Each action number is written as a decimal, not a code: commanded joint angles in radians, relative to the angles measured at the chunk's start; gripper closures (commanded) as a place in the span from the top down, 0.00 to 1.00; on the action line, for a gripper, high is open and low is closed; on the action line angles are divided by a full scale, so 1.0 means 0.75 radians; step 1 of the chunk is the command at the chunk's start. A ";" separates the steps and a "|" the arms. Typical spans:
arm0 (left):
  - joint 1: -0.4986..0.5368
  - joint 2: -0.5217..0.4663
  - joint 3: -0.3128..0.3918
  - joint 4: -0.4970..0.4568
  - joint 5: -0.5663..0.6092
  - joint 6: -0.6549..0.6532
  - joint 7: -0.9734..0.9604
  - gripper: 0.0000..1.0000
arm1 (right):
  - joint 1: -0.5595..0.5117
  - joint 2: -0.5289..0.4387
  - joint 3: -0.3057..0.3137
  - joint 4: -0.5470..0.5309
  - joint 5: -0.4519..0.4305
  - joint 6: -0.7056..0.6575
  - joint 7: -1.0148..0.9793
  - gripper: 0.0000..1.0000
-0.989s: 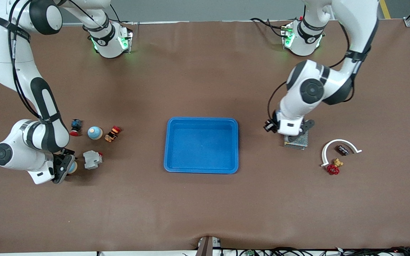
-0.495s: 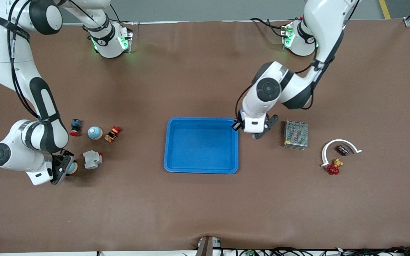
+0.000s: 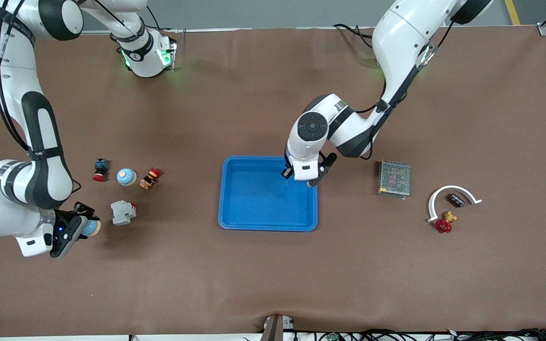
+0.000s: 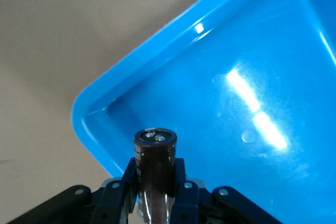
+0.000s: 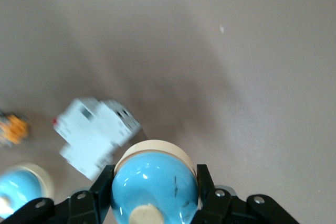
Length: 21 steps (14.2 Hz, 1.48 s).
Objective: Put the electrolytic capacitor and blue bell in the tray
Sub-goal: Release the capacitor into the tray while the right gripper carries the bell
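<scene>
White arms, black joints, green-lit bases.

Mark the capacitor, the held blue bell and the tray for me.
electrolytic capacitor (image 4: 155, 153), left wrist view, dark body below its top cap.
blue bell (image 5: 154, 185), right wrist view, glossy dome.
tray (image 3: 267, 228), front view, rim nearest the camera.

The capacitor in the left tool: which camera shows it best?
Left wrist view: the dark capacitor fills the foreground, clamped in the left tool over the tray corner. In the front view the left arm hides it. The right wrist view doesn't show it.
</scene>
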 commanded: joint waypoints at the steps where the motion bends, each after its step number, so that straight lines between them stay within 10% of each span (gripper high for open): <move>1: -0.037 0.075 0.014 0.072 0.067 -0.015 -0.082 0.00 | 0.078 -0.091 0.002 0.029 0.023 -0.120 0.243 0.40; 9: -0.035 0.139 0.036 0.093 0.081 -0.005 -0.103 0.00 | 0.461 -0.285 0.006 0.027 0.023 -0.299 1.311 0.40; 11: -0.031 0.139 0.038 0.090 0.083 -0.005 -0.098 0.29 | 0.553 -0.287 0.006 0.025 0.023 -0.287 1.550 0.40; 14: -0.039 0.118 0.071 0.093 0.089 -0.009 -0.094 1.00 | 0.684 -0.277 0.002 0.017 0.021 -0.219 1.837 0.40; 21: 0.063 -0.086 0.081 0.093 0.089 -0.166 0.071 1.00 | 0.874 -0.247 0.002 -0.161 0.016 0.059 2.063 0.40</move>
